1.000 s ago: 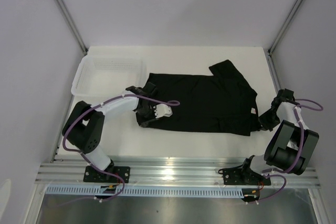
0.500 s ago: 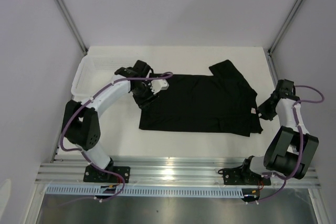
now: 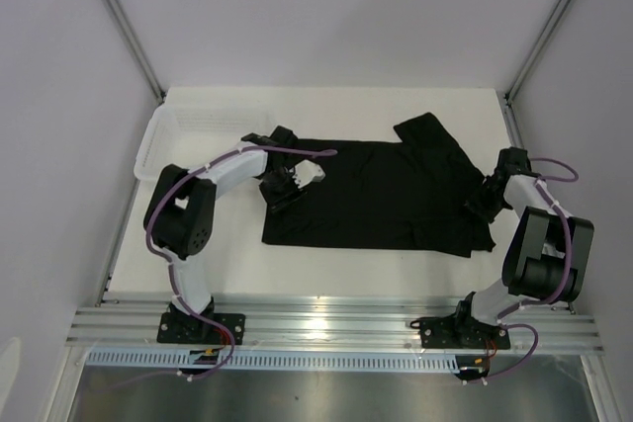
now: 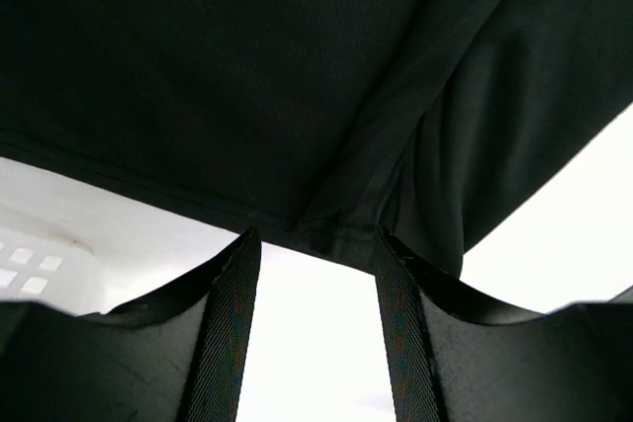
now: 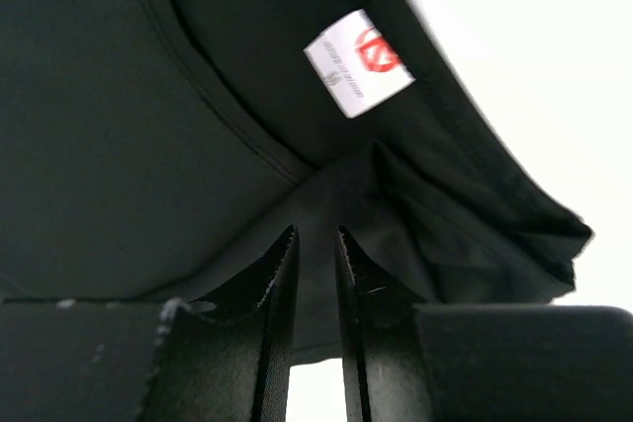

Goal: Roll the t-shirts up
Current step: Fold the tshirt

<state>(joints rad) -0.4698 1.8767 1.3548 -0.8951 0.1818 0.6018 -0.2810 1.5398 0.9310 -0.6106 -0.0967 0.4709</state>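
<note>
Just right of the basket (image 3: 156,145), the t-shirt (image 3: 386,195) lies flat, and the left gripper (image 3: 289,181) has let go, open at its hem. Farthest from the basket, the right gripper (image 3: 483,197) has loosened to a slit; I cannot tell if it holds cloth. Rolling looks unstarted.

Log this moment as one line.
plain black cloth t-shirt: laid out, unrolled | left gripper: open at hem | right gripper: narrowly open by neck label

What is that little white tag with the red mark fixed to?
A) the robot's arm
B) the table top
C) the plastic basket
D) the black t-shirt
D: the right wrist view shows the white tag sewn onto the black t-shirt, just beyond the right claw.
</note>
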